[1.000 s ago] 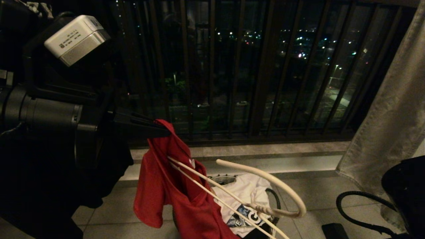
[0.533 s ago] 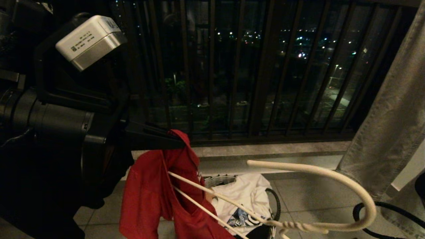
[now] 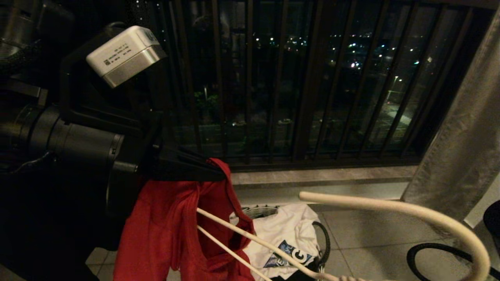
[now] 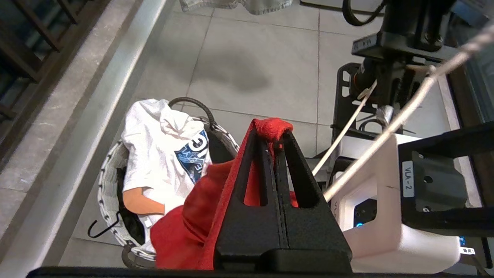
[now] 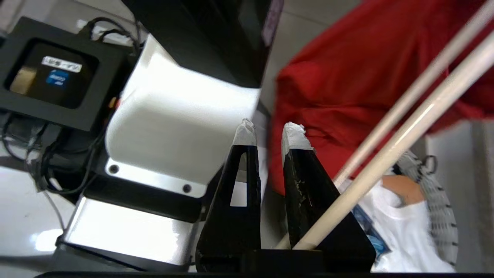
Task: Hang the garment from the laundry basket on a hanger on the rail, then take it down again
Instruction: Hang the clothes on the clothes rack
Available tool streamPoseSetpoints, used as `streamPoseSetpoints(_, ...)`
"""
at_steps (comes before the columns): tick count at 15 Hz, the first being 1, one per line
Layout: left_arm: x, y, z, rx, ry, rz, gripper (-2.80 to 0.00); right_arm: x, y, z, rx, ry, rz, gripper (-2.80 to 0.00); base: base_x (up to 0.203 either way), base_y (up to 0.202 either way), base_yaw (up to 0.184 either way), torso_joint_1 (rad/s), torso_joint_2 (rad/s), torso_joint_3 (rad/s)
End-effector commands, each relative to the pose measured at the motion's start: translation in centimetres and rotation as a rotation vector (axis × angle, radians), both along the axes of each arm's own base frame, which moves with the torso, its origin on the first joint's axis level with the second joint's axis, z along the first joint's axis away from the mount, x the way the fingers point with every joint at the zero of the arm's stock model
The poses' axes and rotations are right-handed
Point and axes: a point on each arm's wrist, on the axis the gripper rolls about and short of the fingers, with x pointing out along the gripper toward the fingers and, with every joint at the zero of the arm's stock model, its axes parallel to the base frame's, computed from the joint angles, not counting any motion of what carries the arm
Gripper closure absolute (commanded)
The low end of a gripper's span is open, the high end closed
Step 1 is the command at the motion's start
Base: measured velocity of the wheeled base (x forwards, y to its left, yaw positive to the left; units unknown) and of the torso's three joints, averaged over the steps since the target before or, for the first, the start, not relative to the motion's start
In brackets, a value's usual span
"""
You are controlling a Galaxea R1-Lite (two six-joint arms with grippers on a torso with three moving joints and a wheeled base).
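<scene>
Garment (image 4: 272, 127) pinched between left gripper (image 4: 274, 141) fingers.

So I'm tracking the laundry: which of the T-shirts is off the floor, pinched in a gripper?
The red garment, pinched by the left gripper; the white T-shirt lies in the laundry basket.

I see a pale grey tiled floor (image 4: 251, 50). The laundry basket (image 4: 106, 181) stands on it, just beside the raised stone kerb (image 4: 61, 112), with a white T-shirt (image 4: 154, 143) inside. A black hanger hook sticks out of the basket.
</scene>
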Motion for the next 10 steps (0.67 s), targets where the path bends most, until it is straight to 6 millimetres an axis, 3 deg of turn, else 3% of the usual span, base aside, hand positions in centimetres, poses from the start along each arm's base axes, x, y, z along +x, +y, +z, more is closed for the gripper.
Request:
streamPoseSetpoints(1,1.0,-0.8,-0.6,0.015,0.025,-0.010,0.00,0.1,0.5,-0.5,-0.021,0.017,0.021,0.00,0.000,0.000,0.000,0.000,0.00,0.000)
streamPoseSetpoints(5,1.5,-2.1,0.0,0.015,0.032,-0.042,0.00,0.1,1.3,-0.8,-0.011,0.004,0.049,0.00,0.000,0.000,0.000,0.000,0.00,0.000)
streamPoseSetpoints(10,-0.6,-0.9,1.4,-0.025,0.118,-0.086,0.00,-0.5,0.7,-0.3,0.019,-0.048,0.031,0.00,0.000,0.000,0.000,0.000,0.00,0.000)
